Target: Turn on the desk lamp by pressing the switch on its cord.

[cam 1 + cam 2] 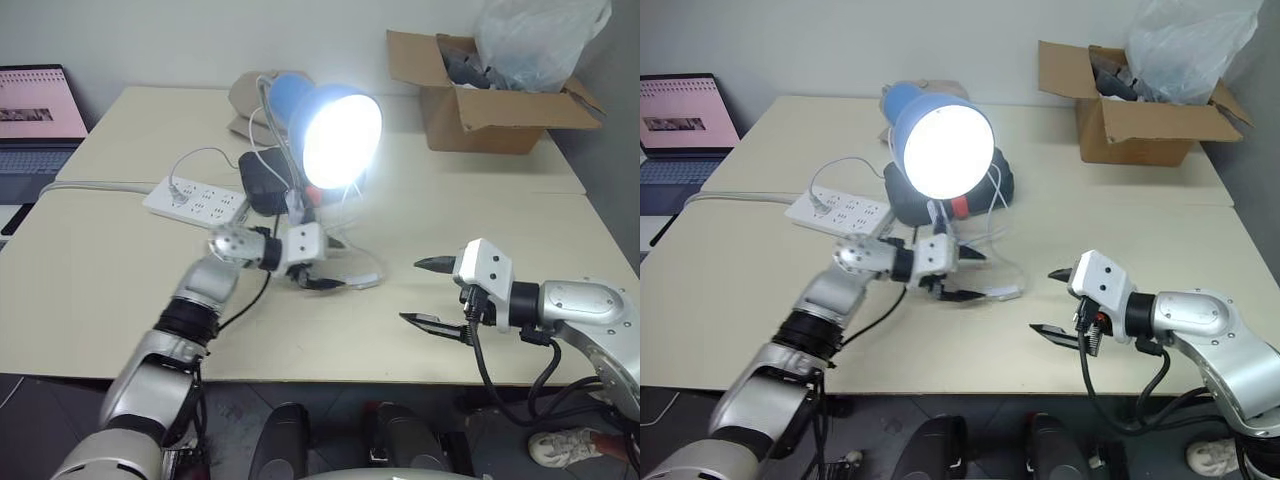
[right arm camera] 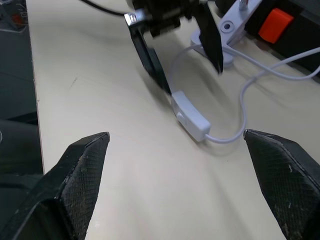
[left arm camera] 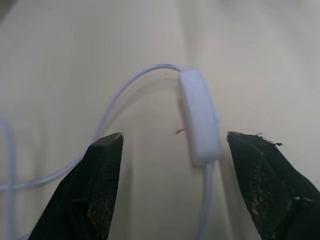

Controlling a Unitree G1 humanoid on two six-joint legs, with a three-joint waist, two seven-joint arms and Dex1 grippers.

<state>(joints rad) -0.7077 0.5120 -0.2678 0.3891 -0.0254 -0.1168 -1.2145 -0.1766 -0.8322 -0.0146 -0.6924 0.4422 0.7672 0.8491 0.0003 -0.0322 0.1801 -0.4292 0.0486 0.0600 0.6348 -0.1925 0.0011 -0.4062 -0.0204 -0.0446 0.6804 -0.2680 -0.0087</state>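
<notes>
In the left eye view, the desk lamp (image 1: 335,130) stood at upper centre of the frame with its bulb lit, so the press appeared already done. The left gripper (image 1: 322,268) sat just below the lamp, fingers apart, over the cord (image 1: 362,272). The right gripper (image 1: 428,292) hung at lower right, spread wide and empty, well apart from the lamp. A power strip (image 1: 196,198) lay at centre left, a cardboard box (image 1: 490,100) at upper right.

In the right eye view, the switch (image 1: 1006,293) lay on the table (image 1: 1140,220) just right of the left gripper's tips; contact could not be judged.

In the left wrist view, the switch occupied centre right, between the open fingers and nearer one of them. Its rocker face was hard to make out.

In the right wrist view, the switch lay at centre, one black finger of the left gripper touching or almost touching its end.

Judged next move: withdraw the left arm clear without snagging the cord.
</notes>
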